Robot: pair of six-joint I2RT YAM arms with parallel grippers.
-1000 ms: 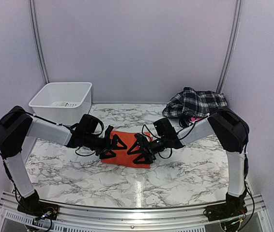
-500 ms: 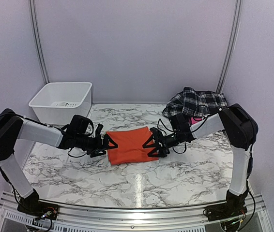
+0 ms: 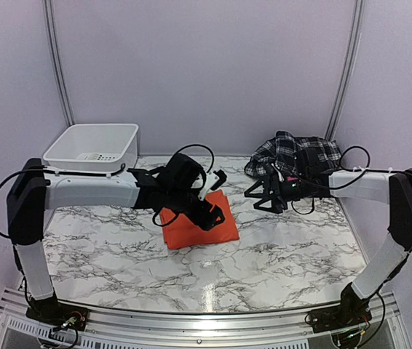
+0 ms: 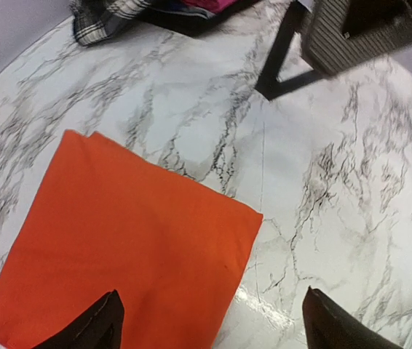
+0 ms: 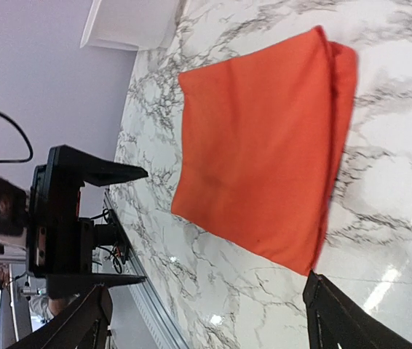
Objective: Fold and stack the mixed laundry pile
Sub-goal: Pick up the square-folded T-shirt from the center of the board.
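Left fingers (image 4: 100,327) are standing wide apart and empty, hovering over the folded bright orange t-shirt (image 3: 202,229), which is lying as a flat square around the middle of the marble tabletop (image 3: 300,247). Right fingers (image 5: 330,313) are spread and empty too, sitting just beside the crumpled black-and-white plaid shirt (image 3: 297,156), which is heaped at the far right corner. Both garments are looking light and limp, and likely sliding easily on the glossy top. I'm guessing a pinch on a loose outer edge of the plaid, one side per arm. For the orange one, the folded edge, all layers together.
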